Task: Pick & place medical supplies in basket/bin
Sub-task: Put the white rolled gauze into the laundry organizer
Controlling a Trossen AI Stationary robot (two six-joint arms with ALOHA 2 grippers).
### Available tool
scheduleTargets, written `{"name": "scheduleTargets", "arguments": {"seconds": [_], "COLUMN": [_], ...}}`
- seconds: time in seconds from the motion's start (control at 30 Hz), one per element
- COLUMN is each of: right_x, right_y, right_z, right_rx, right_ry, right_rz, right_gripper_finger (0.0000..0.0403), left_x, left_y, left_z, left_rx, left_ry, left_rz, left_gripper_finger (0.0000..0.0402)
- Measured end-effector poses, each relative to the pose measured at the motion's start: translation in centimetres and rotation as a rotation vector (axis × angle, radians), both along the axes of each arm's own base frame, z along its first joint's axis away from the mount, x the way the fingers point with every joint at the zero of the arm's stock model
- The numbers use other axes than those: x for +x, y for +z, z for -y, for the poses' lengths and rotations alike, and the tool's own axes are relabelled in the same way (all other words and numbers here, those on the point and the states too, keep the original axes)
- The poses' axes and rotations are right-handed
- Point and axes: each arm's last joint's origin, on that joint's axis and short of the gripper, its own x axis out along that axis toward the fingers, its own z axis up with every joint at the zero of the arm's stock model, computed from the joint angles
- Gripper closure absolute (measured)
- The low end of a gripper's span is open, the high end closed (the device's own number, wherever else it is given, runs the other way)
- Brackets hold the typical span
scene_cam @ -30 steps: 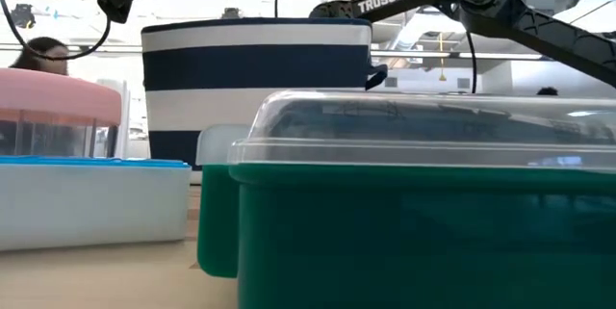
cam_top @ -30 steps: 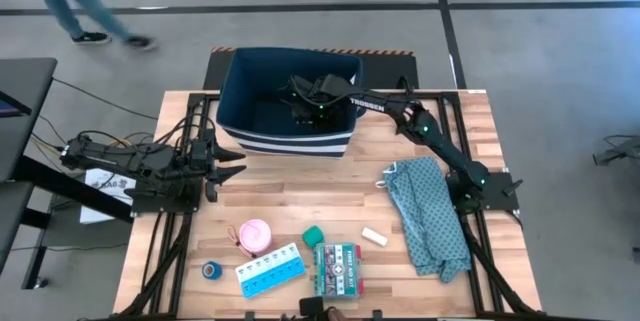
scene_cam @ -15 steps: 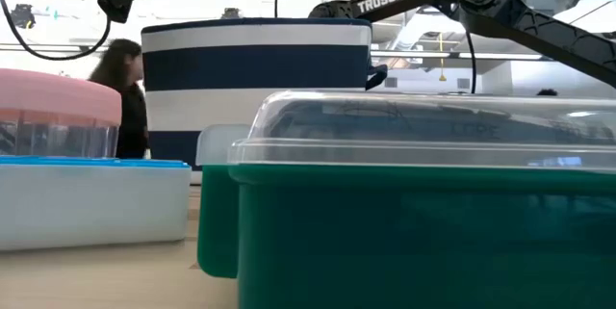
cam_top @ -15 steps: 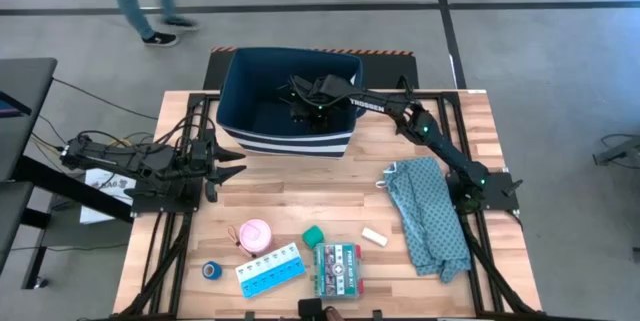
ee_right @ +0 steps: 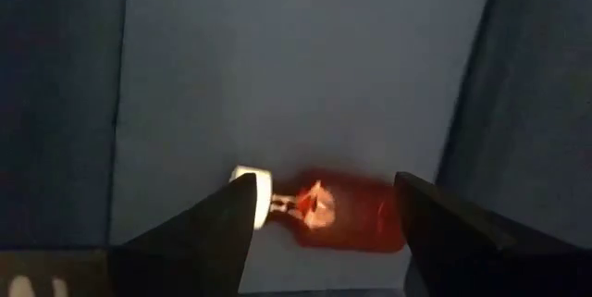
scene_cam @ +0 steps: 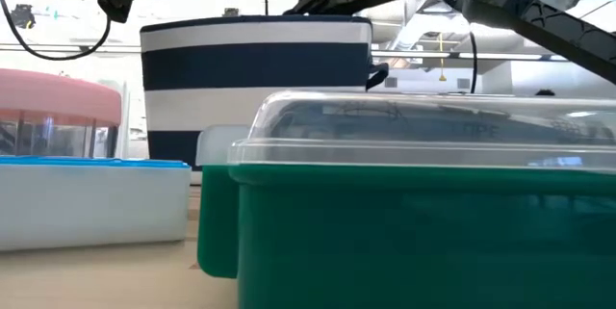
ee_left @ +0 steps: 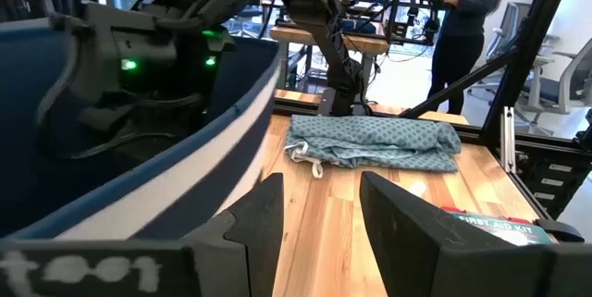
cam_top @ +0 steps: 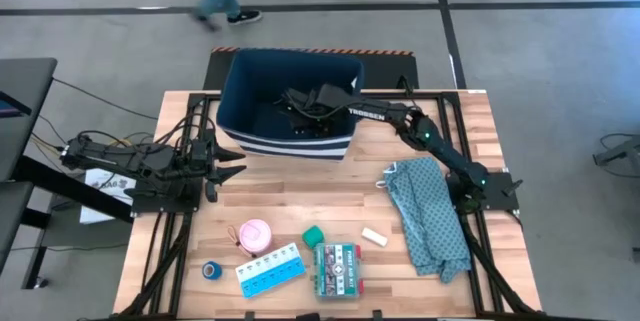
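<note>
The right hand (cam_top: 300, 101) is inside the big navy bin (cam_top: 232, 86), with its two fingers (ee_right: 199, 237) spread apart and holding nothing. Right under it, a red bottle (ee_right: 342, 216) lies on its side on the bin's floor, with its white end (ee_right: 254, 186) pointing away from one wall. The bottle is in, so this drop looks done.

To do the next bit well, the right hand should go straight up and clear the bin's rim before it swings out, so it does not tug the soft wall.

The left hand (cam_top: 228, 161) waits just beside the bin, fingers (ee_left: 407, 214) apart and empty.

More things sit near the front of the surface (cam_top: 300, 196): a round pink-lidded case (cam_top: 254, 234), a blue tape roll (cam_top: 211, 270), a light-blue pill box (cam_top: 270, 269), a small teal bit (cam_top: 313, 233), a white bit (cam_top: 374, 236) and a flat green box (cam_top: 338, 268). A blue-green cloth (cam_top: 428, 216) lies by the right arm
</note>
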Motion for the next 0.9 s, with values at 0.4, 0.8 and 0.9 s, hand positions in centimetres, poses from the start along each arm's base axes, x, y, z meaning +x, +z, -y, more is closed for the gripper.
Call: {"name": "scheduleTargets", "arguments": {"seconds": [0.4, 0.8, 0.9], "right_x": [-1.5, -6.0, -7.4], "right_y": [6.1, 16.2, 18.5], "right_z": [-1.9, -4.8, -5.7], "right_rx": [-0.215, -0.272, -0.267], "right_ry": [-0.015, -0.118, -0.12], "right_rz": [0.047, 0.307, 0.37], "right_gripper_finger": [0.0152, 0.0153, 0.0153], "left_x": [0.0, 0.0, 0.0], "left_y": [0.0, 0.0, 0.0], "left_z": [0.0, 0.0, 0.0], "left_rx": [-0.003, -0.014, -0.015], "left_ry": [0.0, 0.002, 0.001], "left_rz": [-0.001, 0.002, 0.003], "left_gripper_finger": [0.0266, 0.0266, 0.0266]}}
